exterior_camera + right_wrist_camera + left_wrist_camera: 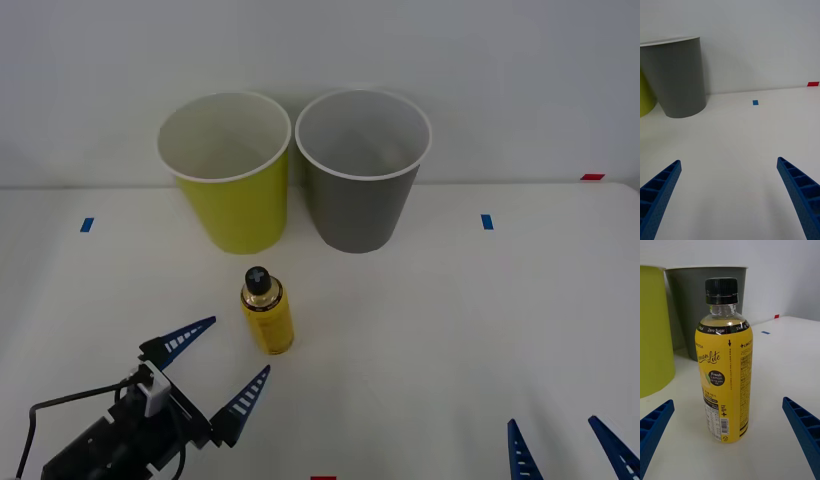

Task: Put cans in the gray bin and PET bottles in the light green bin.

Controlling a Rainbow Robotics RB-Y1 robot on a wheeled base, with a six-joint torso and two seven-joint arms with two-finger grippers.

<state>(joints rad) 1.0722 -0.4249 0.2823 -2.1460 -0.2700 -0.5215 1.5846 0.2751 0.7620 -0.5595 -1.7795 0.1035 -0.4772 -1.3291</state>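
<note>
- Nearest the robot, at the front edge of the white tabletop [480,320], the left end effector [220,362] is seen low on the left with its blue ribbed fingers spread wide and nothing held between them.
- The right end effector [565,450] is parked at the near right corner, its fingers likewise spread apart and empty.
- Just beyond the left end effector, the small yellow PET bottle [267,310] is stood upright on the tabletop (black cap on, printed label facing the wrist camera); in the left wrist view it is framed between the two fingers but is touched by neither.
- Farther back, the light green bin [230,190] and the gray bin [360,185] are placed side by side, almost touching, with the green one on the left.
- The step in hand is judged to be the approach to the bottle, with no grasp made yet.
- Next, a short advance is called for so that the fingers flank the bottle's body, then a closing, a lift above the white rim, and a carry to the light green bin.
</note>
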